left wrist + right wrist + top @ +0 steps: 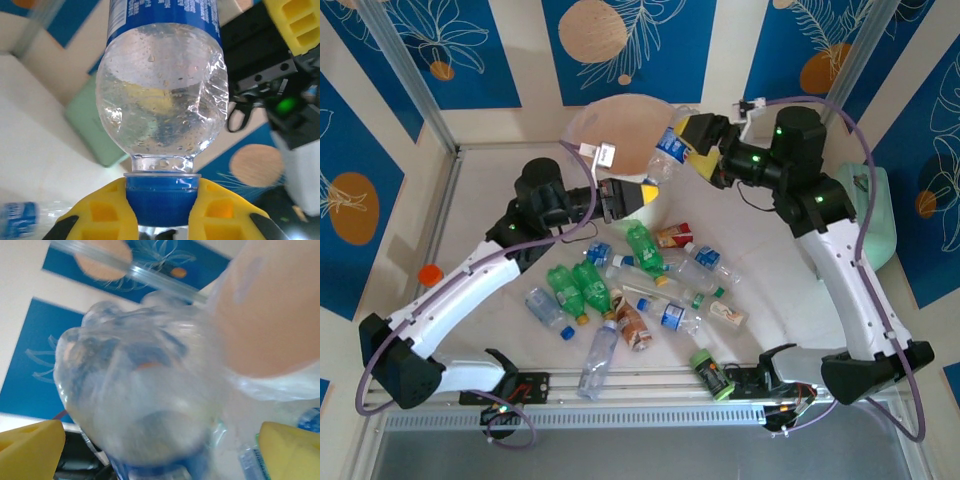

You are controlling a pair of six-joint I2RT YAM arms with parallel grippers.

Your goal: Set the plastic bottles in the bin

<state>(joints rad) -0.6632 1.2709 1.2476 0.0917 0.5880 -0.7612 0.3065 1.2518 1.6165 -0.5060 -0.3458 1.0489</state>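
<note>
The left gripper [162, 202] pinches just the cap of a clear bottle [162, 100] beside the bin [585, 135]. The right gripper [160, 440] is wide open. The bottle could swing and drop on the bench [790, 290]

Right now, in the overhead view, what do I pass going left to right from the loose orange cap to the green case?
orange cap → left tool, shut on the bottle's lid → clear bottle with the blue label → right tool, open → mint-green case
</note>
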